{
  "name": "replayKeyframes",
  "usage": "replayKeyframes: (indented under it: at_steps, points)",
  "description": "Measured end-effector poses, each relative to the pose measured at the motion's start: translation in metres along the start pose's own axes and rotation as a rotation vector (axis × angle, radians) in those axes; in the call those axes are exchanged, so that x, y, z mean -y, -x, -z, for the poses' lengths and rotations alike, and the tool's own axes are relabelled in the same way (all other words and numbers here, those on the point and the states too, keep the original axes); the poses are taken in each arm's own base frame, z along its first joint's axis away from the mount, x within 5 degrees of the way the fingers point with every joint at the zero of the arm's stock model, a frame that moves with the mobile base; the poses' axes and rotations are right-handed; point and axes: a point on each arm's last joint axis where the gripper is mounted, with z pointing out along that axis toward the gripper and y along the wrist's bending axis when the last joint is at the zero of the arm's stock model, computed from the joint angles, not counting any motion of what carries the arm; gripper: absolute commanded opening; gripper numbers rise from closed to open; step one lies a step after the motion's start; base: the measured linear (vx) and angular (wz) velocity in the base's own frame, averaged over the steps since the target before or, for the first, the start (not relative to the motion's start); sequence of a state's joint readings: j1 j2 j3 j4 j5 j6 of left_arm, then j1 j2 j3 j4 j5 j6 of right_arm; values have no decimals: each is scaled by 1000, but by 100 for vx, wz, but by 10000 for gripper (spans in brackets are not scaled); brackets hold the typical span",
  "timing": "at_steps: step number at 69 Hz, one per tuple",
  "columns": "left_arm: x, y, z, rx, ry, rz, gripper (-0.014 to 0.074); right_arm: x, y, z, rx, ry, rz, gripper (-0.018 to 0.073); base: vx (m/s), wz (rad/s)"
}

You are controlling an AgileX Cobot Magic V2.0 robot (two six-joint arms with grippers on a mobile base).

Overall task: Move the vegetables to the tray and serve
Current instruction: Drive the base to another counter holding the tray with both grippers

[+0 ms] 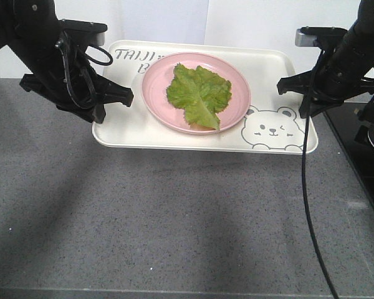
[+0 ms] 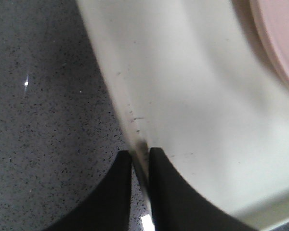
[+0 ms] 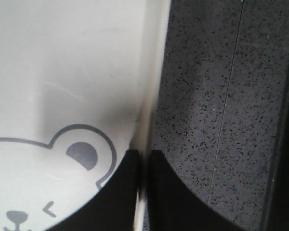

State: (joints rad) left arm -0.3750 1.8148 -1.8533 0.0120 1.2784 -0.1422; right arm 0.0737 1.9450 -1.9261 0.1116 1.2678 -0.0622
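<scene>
In the front view, one lettuce leaf (image 1: 199, 93) lies on one pink plate (image 1: 237, 115) on one tray (image 1: 124, 128), midway between the end effectors. In the left wrist view, the left end effector (image 2: 141, 161) pinches the tray's rim (image 2: 130, 120) above the bench (image 2: 48, 120). In the right wrist view, the right end effector (image 3: 143, 161) pinches the opposite rim beside one bear face (image 3: 48, 187).

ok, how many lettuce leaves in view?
1. The lettuce leaf lies on the pink plate, which sits on the tray. Anything beneath the leaf would be hidden; neither wrist view shows any.
</scene>
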Motion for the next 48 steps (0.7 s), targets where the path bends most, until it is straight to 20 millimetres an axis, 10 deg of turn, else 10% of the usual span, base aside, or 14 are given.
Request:
replayKeyframes:
  at_steps: [48]
  points:
    - [0, 0, 0, 0, 0, 0, -6, 0, 0, 0, 0, 0, 0, -6, 4, 0]
